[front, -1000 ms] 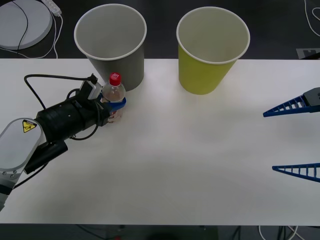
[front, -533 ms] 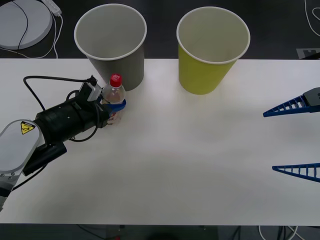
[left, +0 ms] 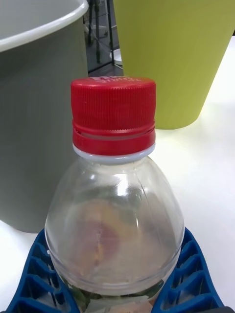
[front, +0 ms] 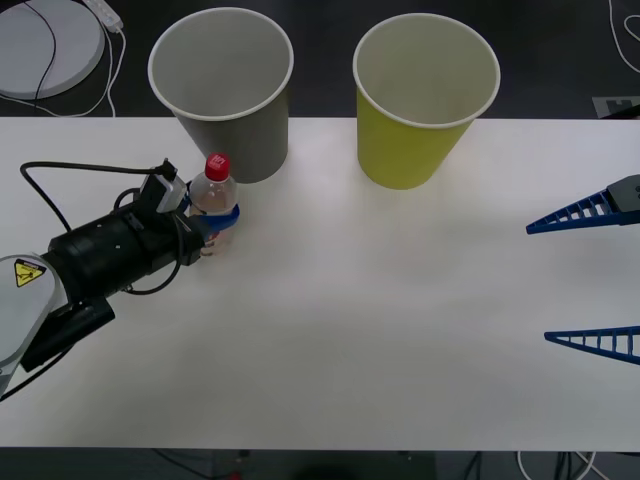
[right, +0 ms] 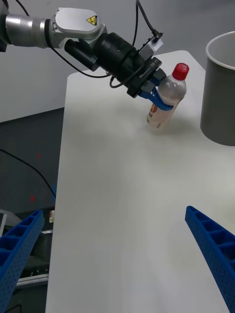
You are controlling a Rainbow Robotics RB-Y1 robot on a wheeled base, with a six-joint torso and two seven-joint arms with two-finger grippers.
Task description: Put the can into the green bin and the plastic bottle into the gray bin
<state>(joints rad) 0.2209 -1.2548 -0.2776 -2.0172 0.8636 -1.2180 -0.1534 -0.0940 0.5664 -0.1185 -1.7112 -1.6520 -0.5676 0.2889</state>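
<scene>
Clear plastic bottle (front: 213, 203) — shifted left, tilted — left pincer (front: 219, 221)-clasped.

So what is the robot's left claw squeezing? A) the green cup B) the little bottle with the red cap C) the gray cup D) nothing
B: the left gripper has its blue fingers closed around the plastic bottle, beside the gray bin.

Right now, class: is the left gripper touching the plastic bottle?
Touching. In the left wrist view the left gripper has its blue fingers pressed against both sides of the plastic bottle.
</scene>
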